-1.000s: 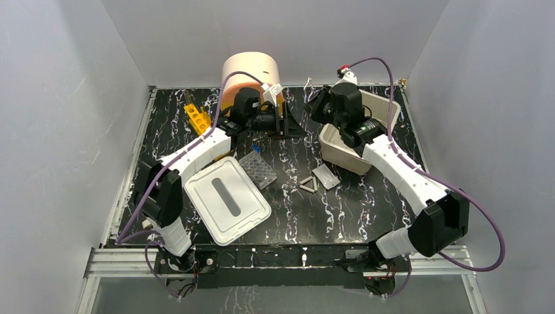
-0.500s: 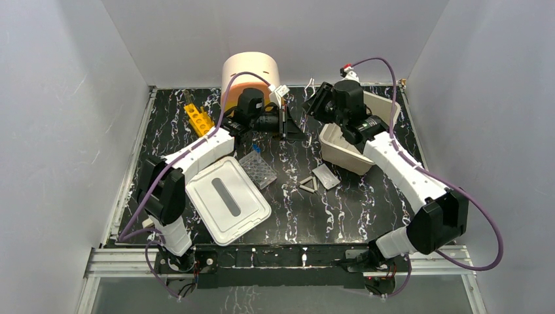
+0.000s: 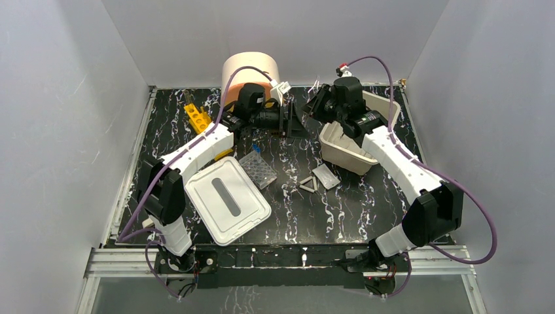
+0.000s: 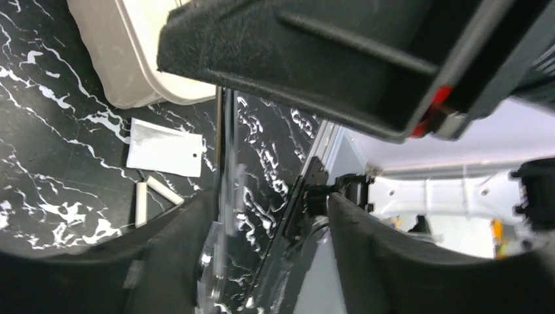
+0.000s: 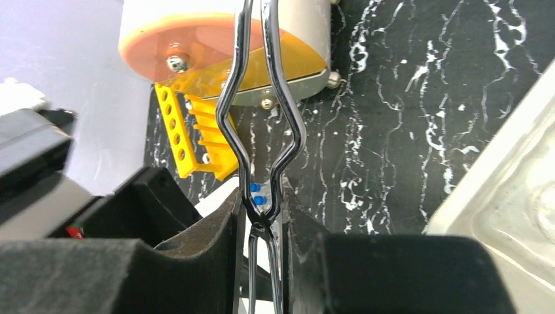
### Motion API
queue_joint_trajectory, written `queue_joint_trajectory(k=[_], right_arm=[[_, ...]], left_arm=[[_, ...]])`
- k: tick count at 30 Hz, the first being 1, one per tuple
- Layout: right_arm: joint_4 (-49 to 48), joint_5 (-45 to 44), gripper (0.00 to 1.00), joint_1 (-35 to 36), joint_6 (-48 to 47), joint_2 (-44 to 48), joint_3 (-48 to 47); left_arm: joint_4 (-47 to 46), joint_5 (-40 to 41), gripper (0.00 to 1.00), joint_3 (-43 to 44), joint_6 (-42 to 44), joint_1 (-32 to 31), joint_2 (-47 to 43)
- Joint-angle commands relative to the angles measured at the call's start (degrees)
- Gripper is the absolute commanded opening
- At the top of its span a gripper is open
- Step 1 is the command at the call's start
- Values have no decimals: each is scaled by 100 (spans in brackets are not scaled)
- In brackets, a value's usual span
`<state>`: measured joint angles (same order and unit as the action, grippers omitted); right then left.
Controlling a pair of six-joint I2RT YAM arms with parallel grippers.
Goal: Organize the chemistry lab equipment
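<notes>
My right gripper (image 3: 319, 101) is shut on chrome metal tongs (image 5: 262, 98) and holds them in the air at the back, left of the white bin (image 3: 357, 140); in the right wrist view (image 5: 263, 203) they point toward the drawer unit (image 5: 196, 39) and yellow rack (image 5: 190, 131). My left gripper (image 3: 288, 121) is turned sideways just left of it. Its jaws stand wide apart (image 4: 265, 209) round part of the tongs. The clear well plate (image 3: 258, 169), white triangle (image 3: 309, 184) and a flat clear slide piece (image 3: 325, 175) lie mid-table.
The white lid with a grey slot (image 3: 227, 198) lies front left. The round peach drawer unit (image 3: 249, 69) stands at the back centre with the yellow rack (image 3: 196, 118) to its left. The two grippers are close together.
My left gripper has turned slightly and opened a little wider. My right gripper has turned and moved slightly left and back with the tongs.
</notes>
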<state>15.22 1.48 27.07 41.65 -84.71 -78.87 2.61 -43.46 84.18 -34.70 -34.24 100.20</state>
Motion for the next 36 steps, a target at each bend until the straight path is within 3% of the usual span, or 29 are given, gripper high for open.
queue_joint_trajectory(k=[1, 3, 6, 10, 15, 18, 24, 27, 31, 36], right_arm=[[52, -480, 8, -164, -336, 235, -327], [212, -873, 8, -257, -663, 292, -449], [554, -1964, 8, -273, -1424, 427, -561], [578, -3189, 9, -431, -2393, 701, -403], [665, -3865, 10, -947, -2824, 800, -303], [673, -3330, 6, -1263, -2699, 798, -294], [818, -1849, 8, -1242, -2357, 623, -336], [930, -1566, 18, -1103, -2286, 310, -692], [1032, -1438, 40, -692, -1936, -317, -1239], [1447, -1747, 45, -336, -975, -1450, -2087]], left_arm=[[456, 354, 74, 450, 368, 5, -22], [641, 524, 85, 497, 541, 5, -86], [888, 675, 92, 540, 815, 5, -199], [1262, 1021, 95, 513, 1172, 5, -356], [1409, 1124, 96, 404, 1272, 5, -409], [1425, 1226, 96, 358, 1233, 5, -398], [1969, 2639, 97, 614, 1255, 5, -303], [2133, 3101, 96, 767, 1296, 5, -262], [2306, 3563, 95, 902, 1162, 14, -209], [2547, 4113, 92, 886, 952, 64, -319]])
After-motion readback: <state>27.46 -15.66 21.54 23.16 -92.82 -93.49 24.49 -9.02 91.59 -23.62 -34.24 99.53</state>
